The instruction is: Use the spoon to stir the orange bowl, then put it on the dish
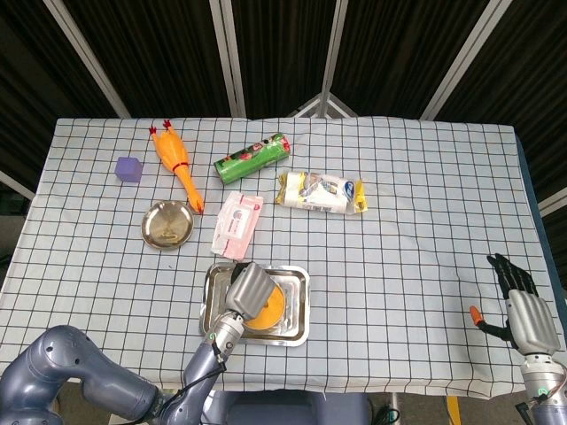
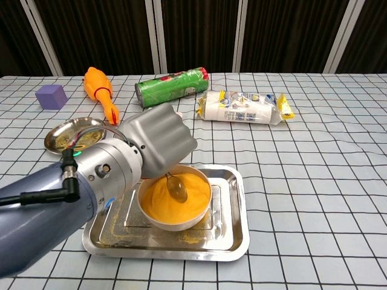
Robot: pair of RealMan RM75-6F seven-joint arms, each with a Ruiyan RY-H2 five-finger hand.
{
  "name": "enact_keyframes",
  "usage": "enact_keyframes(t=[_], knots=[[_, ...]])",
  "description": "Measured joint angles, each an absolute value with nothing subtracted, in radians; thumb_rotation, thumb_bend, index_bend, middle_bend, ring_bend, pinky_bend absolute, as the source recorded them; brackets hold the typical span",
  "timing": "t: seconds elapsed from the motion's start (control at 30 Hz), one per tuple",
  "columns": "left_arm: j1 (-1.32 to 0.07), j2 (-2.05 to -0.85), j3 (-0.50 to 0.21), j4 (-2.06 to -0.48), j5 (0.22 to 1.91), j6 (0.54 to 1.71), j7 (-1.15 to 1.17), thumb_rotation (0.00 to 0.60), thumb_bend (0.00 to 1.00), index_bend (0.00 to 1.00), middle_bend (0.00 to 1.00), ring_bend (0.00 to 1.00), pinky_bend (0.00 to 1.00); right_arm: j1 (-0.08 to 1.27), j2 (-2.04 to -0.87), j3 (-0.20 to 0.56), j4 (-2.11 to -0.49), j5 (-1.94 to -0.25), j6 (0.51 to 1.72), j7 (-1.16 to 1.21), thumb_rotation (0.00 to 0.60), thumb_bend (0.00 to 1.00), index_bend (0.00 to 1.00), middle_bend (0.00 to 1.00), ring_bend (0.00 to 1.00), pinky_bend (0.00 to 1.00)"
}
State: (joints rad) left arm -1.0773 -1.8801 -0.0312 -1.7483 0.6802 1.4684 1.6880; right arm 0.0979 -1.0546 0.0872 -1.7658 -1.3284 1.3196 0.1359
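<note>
Left hand (image 2: 158, 142) clenched around metal spoon (image 2: 177, 188), whose bowl dips into orange powder in the round white-rimmed orange bowl (image 2: 175, 199), on shiny rectangular steel tray (image 2: 233, 232). Right hand (image 1: 523, 310) released, fingers apart, far right of tray.

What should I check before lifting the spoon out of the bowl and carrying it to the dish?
1. Spoon held: ok. The left robot hand is closed around the handle of the spoon.
2. Spoon tip in the bowl: ok, it sits on the orange powder.
3. Dish free: ok, nothing large lies in it, though the chest view shows some residue.
4. Path to the dish: ok, though the pink packet and toy chicken lie close by.
5. Bowl steady: ok, it stands upright in the tray.
6. Right robot hand: ok, it is open at the right table edge, away from the work.
</note>
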Motion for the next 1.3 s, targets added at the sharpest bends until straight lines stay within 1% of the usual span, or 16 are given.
enact_keyframes(t=[0.43, 0.6, 0.9, 1.03, 1.3], knots=[[-1.066, -1.833, -0.026, -1.789, 0.730, 1.493, 1.690, 0.600, 0.74, 0.86, 1.00, 0.99, 0.98, 0.097, -1.052, 0.086, -1.771, -1.327, 1.318, 0.139, 0.600, 0.40, 0.00, 0.00, 0.00, 0.00], [-1.066, -1.826, -0.025, -1.780, 0.742, 1.489, 1.692, 0.600, 0.74, 0.86, 1.00, 0.99, 0.98, 0.098, -1.051, 0.087, -1.772, -1.322, 1.314, 0.141, 0.600, 0.40, 0.00, 0.00, 0.00, 0.00], [-1.071, -1.864, -0.021, -1.704, 0.766, 1.458, 1.689, 0.600, 0.74, 0.86, 1.00, 1.00, 0.98, 0.098, -1.047, 0.088, -1.775, -1.312, 1.305, 0.153, 0.600, 0.40, 0.00, 0.00, 0.00, 0.00], [-1.076, -1.879, -0.002, -1.669, 0.796, 1.444, 1.708, 0.600, 0.74, 0.86, 1.00, 1.00, 0.98, 0.099, -1.045, 0.088, -1.774, -1.310, 1.300, 0.159, 0.600, 0.40, 0.00, 0.00, 0.00, 0.00], [-1.064, -1.882, -0.001, -1.682, 0.794, 1.433, 1.709, 0.600, 0.74, 0.86, 1.00, 1.00, 0.98, 0.100, -1.043, 0.087, -1.777, -1.312, 1.298, 0.160, 0.600, 0.40, 0.00, 0.00, 0.00, 0.00]])
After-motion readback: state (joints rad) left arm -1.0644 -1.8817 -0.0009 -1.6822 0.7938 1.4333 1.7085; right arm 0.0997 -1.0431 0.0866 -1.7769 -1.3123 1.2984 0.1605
